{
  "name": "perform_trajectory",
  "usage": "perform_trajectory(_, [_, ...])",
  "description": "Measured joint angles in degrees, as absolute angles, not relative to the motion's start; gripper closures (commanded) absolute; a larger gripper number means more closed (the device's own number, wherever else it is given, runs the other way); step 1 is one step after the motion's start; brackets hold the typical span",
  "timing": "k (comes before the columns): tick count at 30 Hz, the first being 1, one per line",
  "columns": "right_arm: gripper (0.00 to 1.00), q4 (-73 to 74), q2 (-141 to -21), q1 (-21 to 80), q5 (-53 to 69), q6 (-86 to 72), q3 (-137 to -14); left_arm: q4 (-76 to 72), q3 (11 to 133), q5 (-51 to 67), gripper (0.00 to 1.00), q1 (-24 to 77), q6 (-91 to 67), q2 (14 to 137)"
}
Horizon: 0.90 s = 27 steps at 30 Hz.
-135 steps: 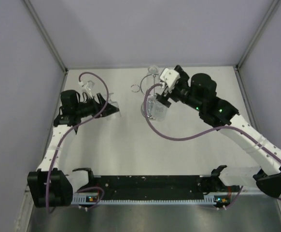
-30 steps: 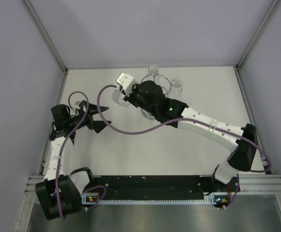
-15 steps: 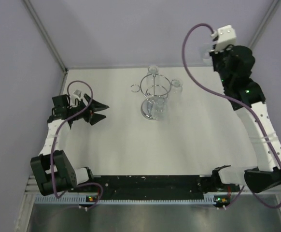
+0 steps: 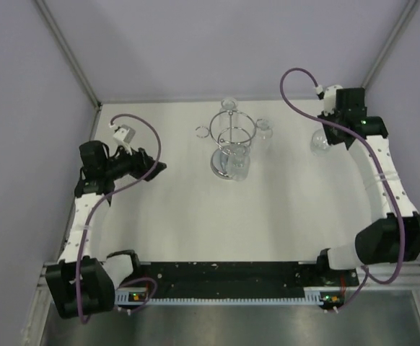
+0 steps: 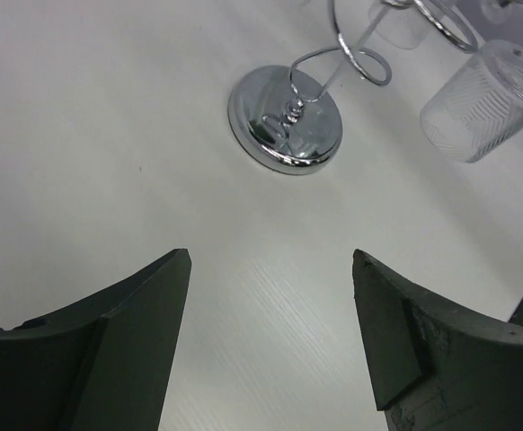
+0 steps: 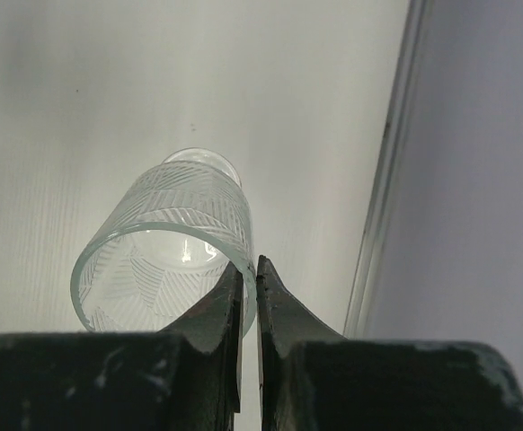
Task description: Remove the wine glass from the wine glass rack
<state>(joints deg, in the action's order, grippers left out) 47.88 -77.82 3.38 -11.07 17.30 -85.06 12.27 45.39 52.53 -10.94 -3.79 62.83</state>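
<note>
The chrome wine glass rack (image 4: 232, 134) stands at the back middle of the table; its mirrored base (image 5: 286, 120) shows in the left wrist view. A clear etched wine glass (image 4: 319, 142) is off the rack at the right side of the table. My right gripper (image 6: 250, 268) is shut on the rim wall of this wine glass (image 6: 163, 256), one finger inside and one outside. My left gripper (image 5: 270, 265) is open with only bare table between its fingers, left of the rack and pointing at it; in the top view the left gripper (image 4: 155, 169) is well apart from the rack.
Other clear glasses hang on the rack's arms, one low by the base (image 4: 239, 164) and also seen in the left wrist view (image 5: 480, 101). A metal rail (image 6: 384, 180) and the purple wall run close on the right of the held glass.
My right arm has come down from high against the back right wall to above the table's right side, still holding the glass. The left gripper has shifted slightly.
</note>
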Motion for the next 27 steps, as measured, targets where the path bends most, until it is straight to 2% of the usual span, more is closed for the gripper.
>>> perform_trajectory(5, [1.0,50.98,-87.88,2.52,-8.21,17.96,-86.11,8.73,45.3,52.71,0.23,-5.58,8.43,58.43])
perform_trajectory(11, [1.0,52.93,-99.59,1.72,-5.82,17.87,-94.28,8.54,44.18,52.05,0.23,1.08,16.69,55.05])
perform_trajectory(20, [1.0,53.15,-114.54,-2.7,-2.7,16.62,-110.32,8.54,43.62,51.42,0.23,11.29,20.36,51.16])
perform_trajectory(27, [1.0,53.58,-122.19,-6.26,-2.55,16.34,-115.74,6.63,43.62,47.75,0.22,21.85,21.1,54.02])
